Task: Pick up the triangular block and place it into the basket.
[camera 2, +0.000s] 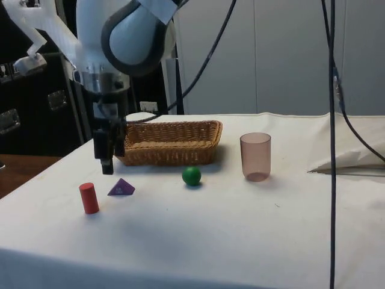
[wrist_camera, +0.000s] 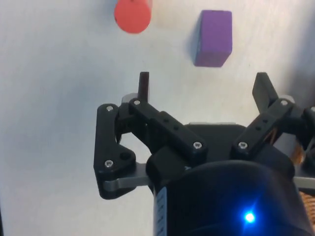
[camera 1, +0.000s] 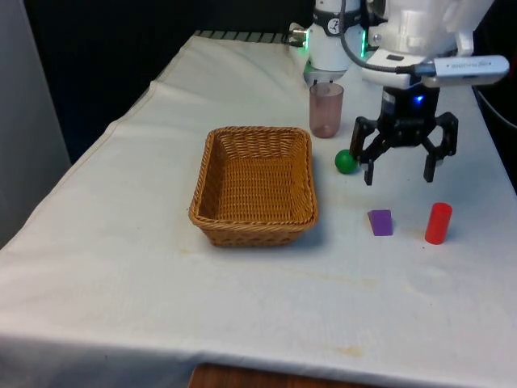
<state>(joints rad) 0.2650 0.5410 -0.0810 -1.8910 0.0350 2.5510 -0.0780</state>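
A purple triangular block (camera 1: 380, 222) (camera 2: 121, 188) (wrist_camera: 213, 38) lies on the white cloth between the wicker basket (camera 1: 208, 179) (camera 2: 207, 128) and a red cylinder (camera 1: 438, 223) (camera 2: 89, 198) (wrist_camera: 133, 14). My gripper (camera 1: 399, 173) (camera 2: 107, 166) (wrist_camera: 203, 83) hangs open above the cloth, a little behind the block as the front view has it, with nothing between its fingers. It touches neither the block nor the cylinder.
A green ball (camera 1: 346, 162) (camera 2: 191, 176) rests just to the front view's right of the basket. A translucent pink cup (camera 1: 326, 110) (camera 2: 255, 156) stands upright behind the ball. Bare cloth spreads in front of the basket and the block.
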